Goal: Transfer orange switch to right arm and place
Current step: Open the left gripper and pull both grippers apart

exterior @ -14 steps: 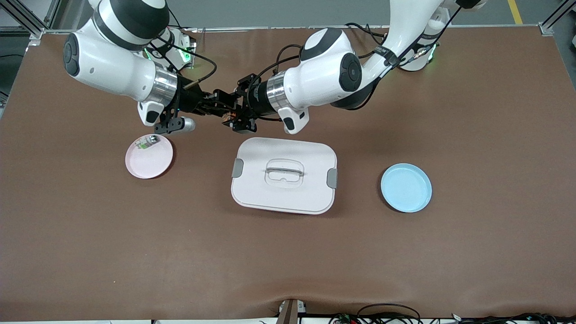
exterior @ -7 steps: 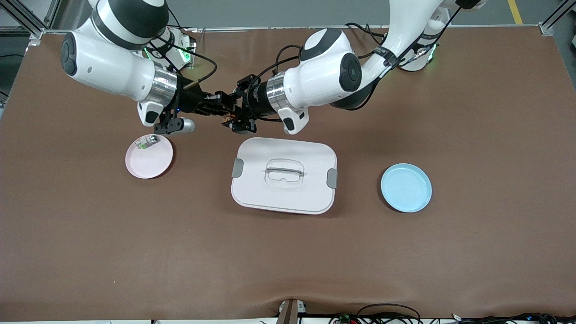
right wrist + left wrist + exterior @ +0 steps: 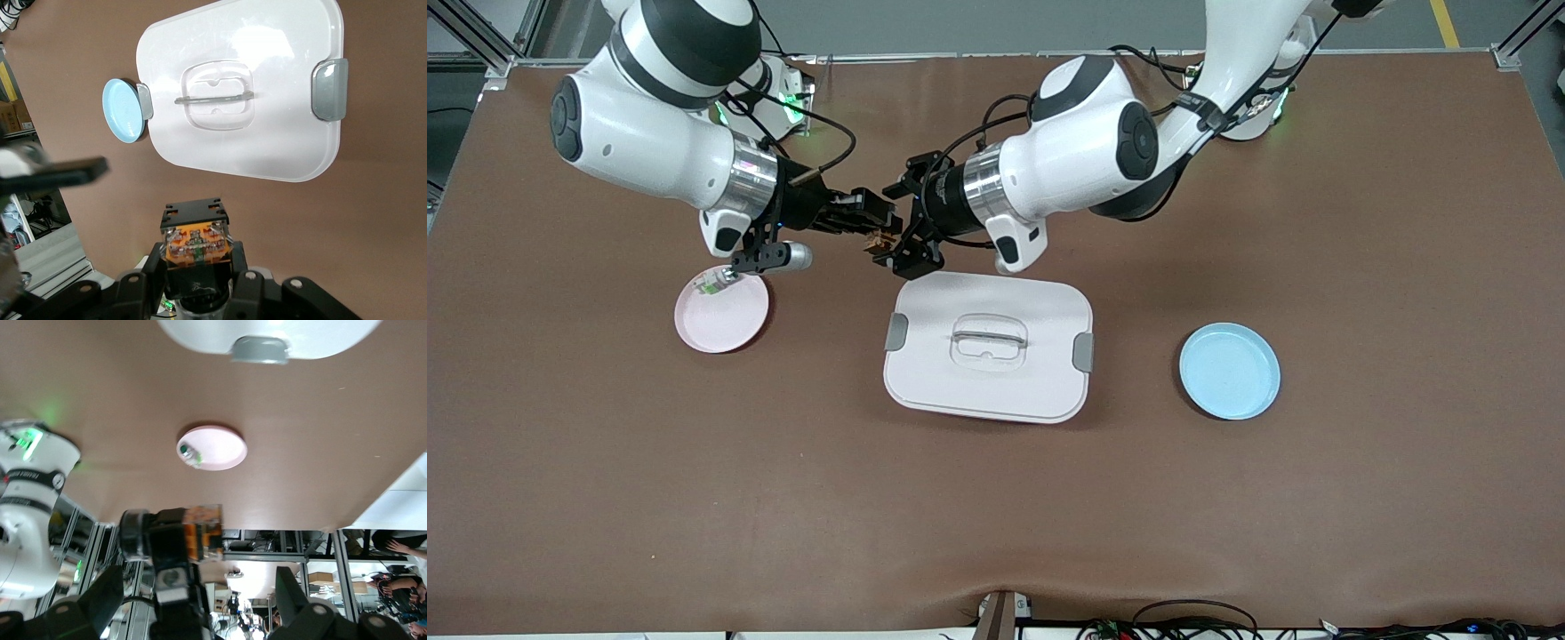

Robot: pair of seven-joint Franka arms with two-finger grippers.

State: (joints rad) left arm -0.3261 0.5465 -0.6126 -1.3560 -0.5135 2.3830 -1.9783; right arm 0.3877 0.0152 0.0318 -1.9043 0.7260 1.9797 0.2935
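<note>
Toward the right arm's end of the table lies one pink plate (image 3: 721, 318) with a small clear-and-green part (image 3: 711, 286) on its rim farthest from the front camera, then one white lidded box (image 3: 989, 346) mid-table, then one empty blue plate (image 3: 1229, 371) toward the left arm's end. Above the bare table, between the pink plate and the box's farther edge, two grippers meet tip to tip. The right gripper (image 3: 874, 226) is clamped on the single orange switch (image 3: 197, 243), while the left gripper (image 3: 892, 246), fingers (image 3: 295, 592) spread wide, holds nothing.
</note>
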